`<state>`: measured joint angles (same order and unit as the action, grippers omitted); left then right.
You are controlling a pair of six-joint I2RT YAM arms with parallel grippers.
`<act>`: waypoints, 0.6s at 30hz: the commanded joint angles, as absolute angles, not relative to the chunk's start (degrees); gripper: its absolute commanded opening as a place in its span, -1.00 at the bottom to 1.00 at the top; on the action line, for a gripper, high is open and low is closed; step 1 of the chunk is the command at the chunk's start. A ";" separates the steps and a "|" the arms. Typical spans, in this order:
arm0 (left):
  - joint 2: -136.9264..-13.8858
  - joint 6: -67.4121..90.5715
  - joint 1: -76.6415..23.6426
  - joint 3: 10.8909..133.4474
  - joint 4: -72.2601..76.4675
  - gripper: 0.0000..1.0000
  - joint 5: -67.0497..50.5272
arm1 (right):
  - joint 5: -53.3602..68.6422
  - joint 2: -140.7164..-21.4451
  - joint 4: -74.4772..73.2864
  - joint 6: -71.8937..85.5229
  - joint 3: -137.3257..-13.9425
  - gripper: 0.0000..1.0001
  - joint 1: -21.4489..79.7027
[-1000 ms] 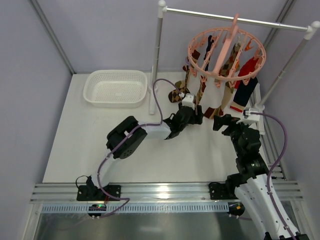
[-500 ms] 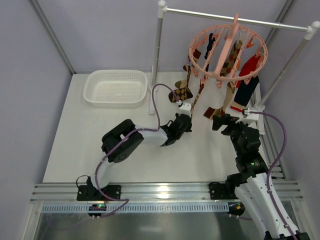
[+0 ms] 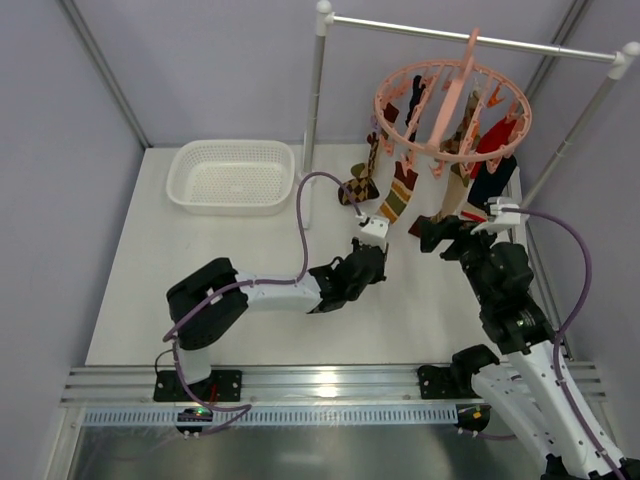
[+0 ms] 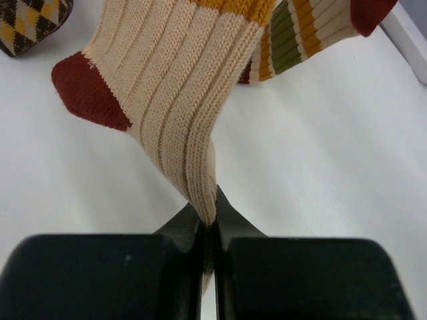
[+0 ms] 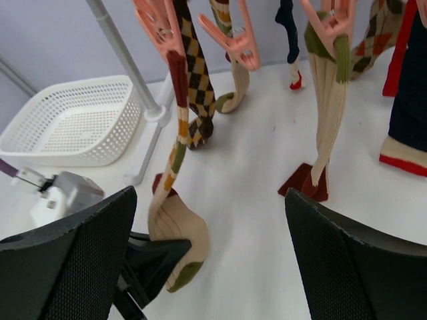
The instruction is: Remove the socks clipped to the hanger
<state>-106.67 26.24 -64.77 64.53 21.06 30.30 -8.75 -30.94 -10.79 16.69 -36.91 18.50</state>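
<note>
Pinches a fold of the striped sock in the left gripper, jaws pressed together on the cream ribbed fabric at the bottom centre of the left wrist view. Shows a red patch at the upper left there, and orange and olive bands toward the upper right. Sits low over the table just right of centre in the overhead view, with the sock slanting up and to the right to a peg of the hanger. Hooks over the white rail stand at the upper right, pink ring tilted, more socks clipped around it: an argyle sock on the left, a red sock and a navy sock on the right. Holds the right gripper wide open and empty, fingers spread to the lower corners of the right wrist view; lies right of the left gripper in the overhead view, below the hanger's near rim. Keeps a white basket on the table at the upper left, well apart from both grippers.
</note>
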 commanded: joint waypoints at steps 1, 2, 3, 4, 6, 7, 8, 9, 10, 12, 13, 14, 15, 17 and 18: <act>-104.07 25.75 -65.74 63.90 17.94 -1.00 33.40 | -10.11 -31.55 -15.20 15.82 -43.67 0.83 20.39; -103.63 26.36 -66.18 63.46 16.89 -1.00 33.57 | -9.67 -31.73 -16.25 15.82 -45.60 0.83 21.00; -102.67 26.72 -66.36 63.11 16.44 -1.00 34.01 | -9.15 -32.42 -16.43 15.82 -46.40 0.83 21.27; -101.96 26.98 -66.62 62.76 16.00 -1.00 34.19 | -7.92 -33.04 -16.96 15.82 -47.36 0.83 21.44; -100.64 27.68 -67.15 61.79 14.68 -1.00 34.37 | -6.42 -34.53 -17.75 15.65 -50.35 0.83 21.62; -99.42 27.86 -67.24 61.53 14.07 -1.00 33.84 | -5.11 -36.46 -18.01 15.38 -52.28 0.83 21.62; -98.97 27.95 -67.32 61.44 13.63 -1.00 33.58 | -4.14 -37.69 -18.37 15.21 -53.25 0.83 21.62; -98.62 28.04 -67.67 61.35 12.40 -1.00 33.23 | -3.43 -39.10 -18.80 14.86 -54.39 0.83 21.62; -98.00 28.04 -67.85 61.52 11.96 -1.00 32.70 | -2.82 -42.77 -19.42 14.51 -57.01 0.83 21.62; -97.74 27.43 -68.38 62.05 10.64 -1.00 32.26 | -1.58 -46.12 -21.09 14.33 -59.49 0.83 21.71; -97.65 27.16 -68.47 62.31 10.37 -1.00 31.82 | -1.58 -47.45 -21.53 14.24 -60.46 0.83 21.62; -97.65 27.07 -68.55 62.66 9.85 -1.00 30.86 | -2.19 -49.55 -21.62 14.24 -62.12 0.83 21.62; -97.65 26.90 -68.64 62.93 9.23 -1.00 30.76 | -2.46 -50.35 -21.71 14.15 -62.75 0.83 21.71; -97.65 26.54 -68.91 63.54 7.83 -1.00 30.67 | -2.72 -52.11 -22.14 14.15 -64.68 0.83 21.71; -97.56 26.54 -68.99 63.54 7.56 -1.00 30.76 | -2.72 -52.55 -22.15 14.15 -65.12 0.83 21.62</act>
